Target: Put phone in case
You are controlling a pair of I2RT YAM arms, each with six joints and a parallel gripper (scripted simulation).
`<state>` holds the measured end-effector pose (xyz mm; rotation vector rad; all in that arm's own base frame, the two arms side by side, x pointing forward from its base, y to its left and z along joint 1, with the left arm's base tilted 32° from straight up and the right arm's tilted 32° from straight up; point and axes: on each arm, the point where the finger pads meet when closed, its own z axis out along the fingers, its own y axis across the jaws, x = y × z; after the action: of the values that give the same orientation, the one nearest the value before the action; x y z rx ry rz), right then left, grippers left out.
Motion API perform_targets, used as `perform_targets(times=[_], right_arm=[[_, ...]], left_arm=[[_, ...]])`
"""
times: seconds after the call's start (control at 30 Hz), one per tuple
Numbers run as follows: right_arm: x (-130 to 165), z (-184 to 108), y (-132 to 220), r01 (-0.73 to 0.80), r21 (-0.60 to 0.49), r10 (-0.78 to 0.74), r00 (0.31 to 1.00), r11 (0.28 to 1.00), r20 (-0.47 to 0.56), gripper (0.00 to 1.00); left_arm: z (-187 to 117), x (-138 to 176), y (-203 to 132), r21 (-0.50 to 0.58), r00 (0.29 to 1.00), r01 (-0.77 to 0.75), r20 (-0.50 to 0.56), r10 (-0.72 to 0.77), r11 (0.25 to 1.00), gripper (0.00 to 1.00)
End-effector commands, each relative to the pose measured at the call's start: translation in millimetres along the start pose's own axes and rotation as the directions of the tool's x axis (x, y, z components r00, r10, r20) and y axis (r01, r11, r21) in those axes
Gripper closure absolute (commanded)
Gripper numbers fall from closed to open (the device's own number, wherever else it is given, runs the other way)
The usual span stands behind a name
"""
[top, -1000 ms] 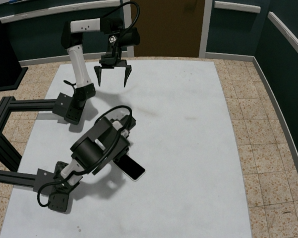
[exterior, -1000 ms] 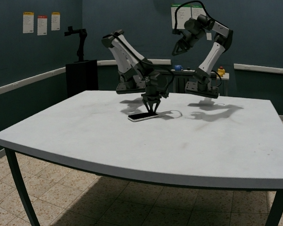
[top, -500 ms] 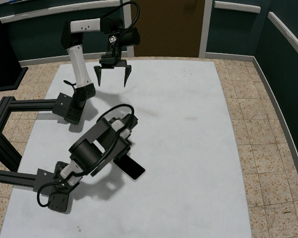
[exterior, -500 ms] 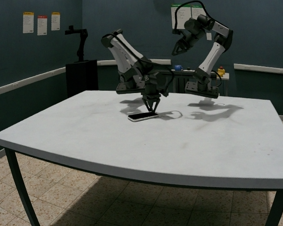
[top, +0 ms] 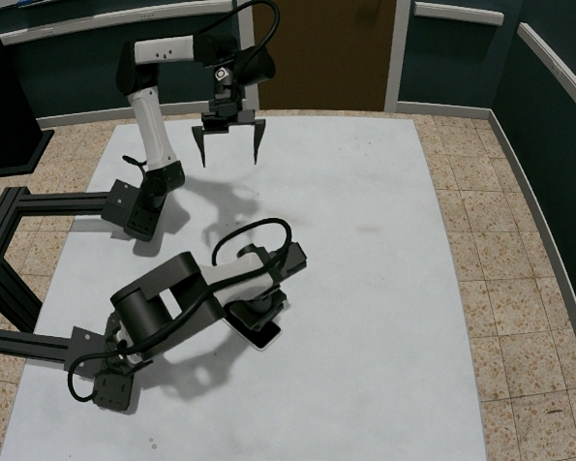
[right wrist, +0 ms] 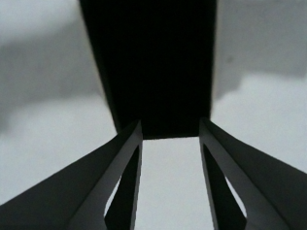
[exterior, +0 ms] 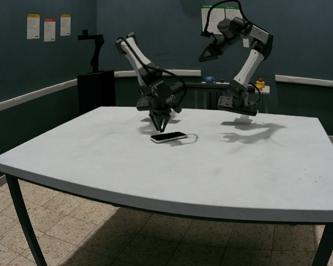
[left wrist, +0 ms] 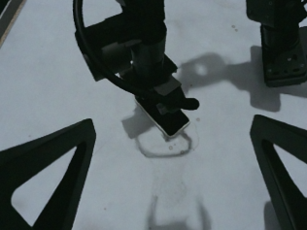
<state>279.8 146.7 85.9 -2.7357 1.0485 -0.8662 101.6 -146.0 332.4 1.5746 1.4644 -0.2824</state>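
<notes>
The black phone lies screen up over its white case. In the right wrist view pale rim shows along the phone's long sides, but none past its near end; I cannot tell whether that end is seated. My right gripper is partly open and empty. Its tips point down just above the phone, at that near end, and its arm hides part of the phone in the top view. My left gripper is wide open and empty, high above the table.
The white table carries the phone and case well inside its edges. The right arm reaches low across the phone. The left arm stands raised at the other side of the mounting frame.
</notes>
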Motion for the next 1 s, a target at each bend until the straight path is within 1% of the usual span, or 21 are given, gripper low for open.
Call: perform_targets(times=[0.0,0.13,0.37,0.47,0.53,0.97], right_arm=[[11,-11,2,0.052,0.001,-0.052,0.998,0.999,0.023,0.65],[19,-12,0,0.023,0.011,-0.023,1.0,1.0,0.005,0.65],[18,-14,3,0.03,0.003,-0.03,1.0,1.0,0.009,0.65],[13,-5,7,0.043,-0.008,-0.043,0.999,0.999,0.021,0.65],[10,7,8,0.048,-0.017,-0.047,0.999,0.999,0.024,0.65],[10,22,7,0.048,-0.017,-0.047,0.999,0.999,0.024,0.65]], left_arm=[[2,-9,9,-0.037,0.999,0.029,0.036,-0.028,0.999,0.0],[2,-9,9,-0.038,0.999,0.03,0.037,-0.028,0.999,0.0],[2,-9,9,-0.038,0.999,0.03,0.037,-0.028,0.999,0.0],[2,-9,9,-0.036,0.999,0.031,0.035,-0.03,0.999,0.0],[2,-9,9,-0.035,0.999,0.031,0.034,-0.03,0.999,0.0],[2,-9,9,-0.035,0.999,0.031,0.034,-0.03,0.999,0.0]])
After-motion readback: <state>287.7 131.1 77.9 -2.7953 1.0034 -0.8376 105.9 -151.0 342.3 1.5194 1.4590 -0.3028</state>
